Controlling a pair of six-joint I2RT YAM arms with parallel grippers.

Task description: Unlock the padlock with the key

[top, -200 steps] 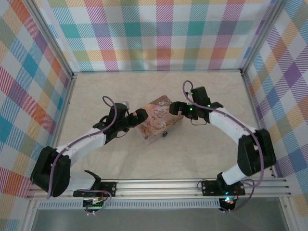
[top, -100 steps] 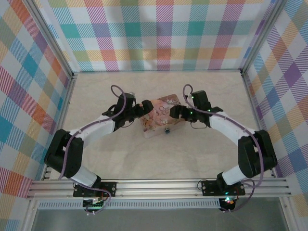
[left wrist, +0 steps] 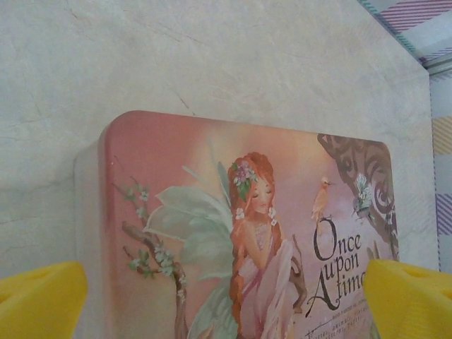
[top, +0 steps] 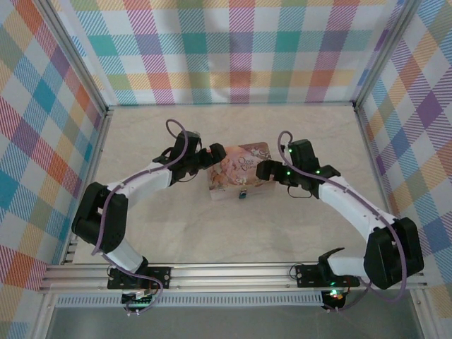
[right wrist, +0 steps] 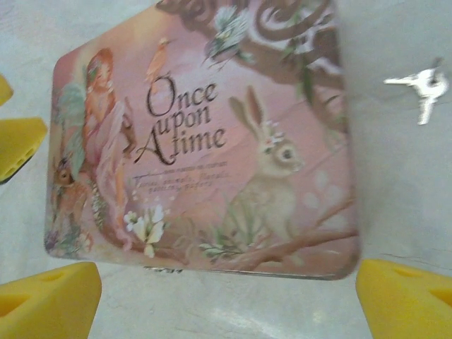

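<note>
A pink rectangular picture tin (top: pixel 239 171) printed with a fairy, a rabbit and the words "Once upon A time" lies flat on the pale marbled beige tabletop (top: pixel 176 219), inside checked pastel walls (top: pixel 240 49). The two arms reach in from either side toward it.

The left gripper (top: pixel 214 155) is at the tin's left end. In its wrist view the left gripper (left wrist: pixel 222 304) has its yellow foam fingertips (left wrist: pixel 39 300) spread wide, one at each lower corner, with the tin's fairy end (left wrist: pixel 233 226) between them. Whether they touch the tin's sides cannot be told.

The right gripper (top: pixel 263 169) hangs at the tin's right end. Its wrist view shows it (right wrist: pixel 226 300) released, its yellow fingertips (right wrist: pixel 406 296) far apart and holding nothing, with the tin (right wrist: pixel 205 141) just beyond them.

Two small thin silvery-grey metal keys (right wrist: pixel 422 85), joined together, lie on the table near the tin's rabbit side, apart from it and from both grippers.

A small dark padlock (top: pixel 243 193) sits against the tin's near wall, too small to read in detail.
</note>
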